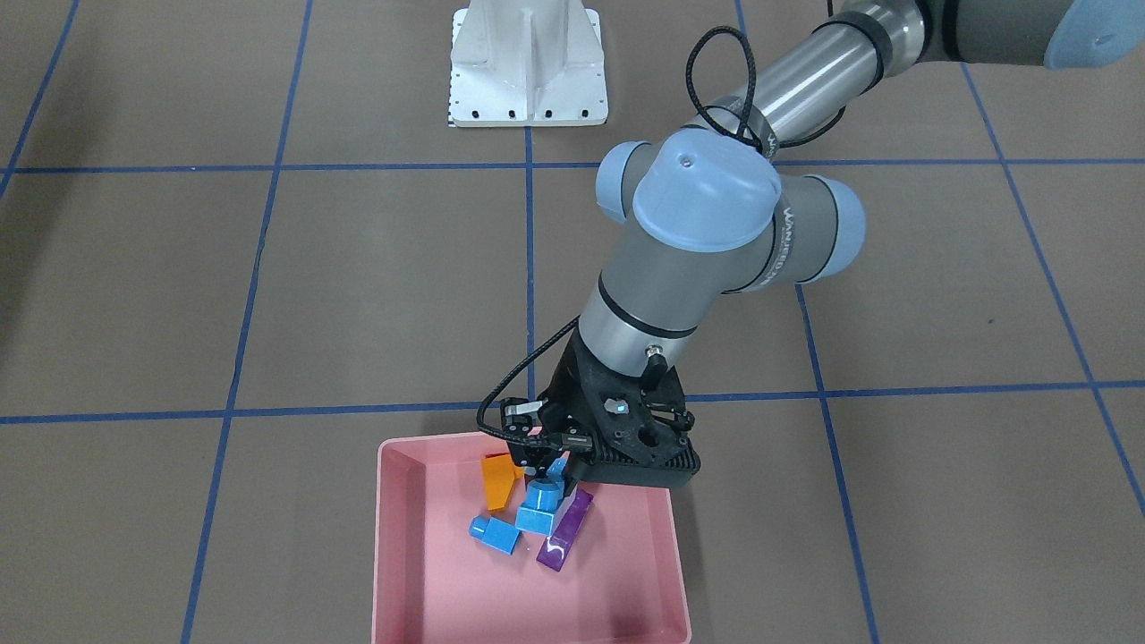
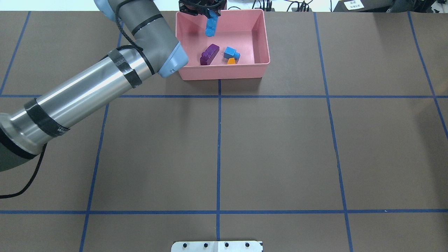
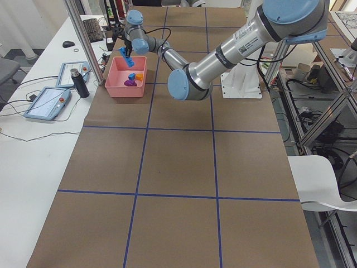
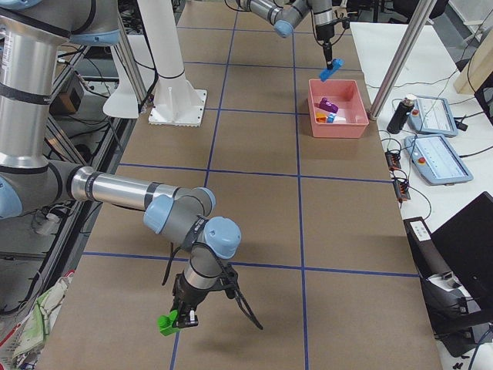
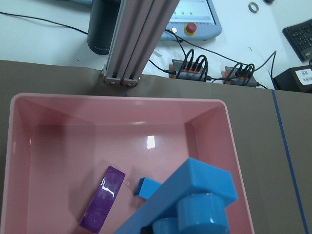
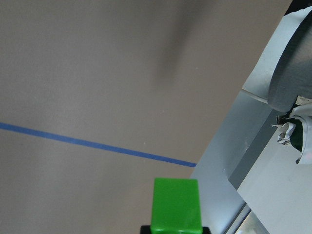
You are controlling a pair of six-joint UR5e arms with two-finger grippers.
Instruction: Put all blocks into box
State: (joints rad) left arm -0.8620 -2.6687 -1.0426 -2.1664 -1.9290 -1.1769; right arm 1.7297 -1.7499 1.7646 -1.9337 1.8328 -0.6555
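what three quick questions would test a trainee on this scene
1. True or false: the long blue block lies on the floor of the pink box.
2. Which block does the right gripper hold? A orange, B green, C purple.
3. How many blocks lie inside the box?
Key: 1 false, the left gripper holds it above the box. 2 B, the green block. 3 three: purple block, small blue block, orange block.
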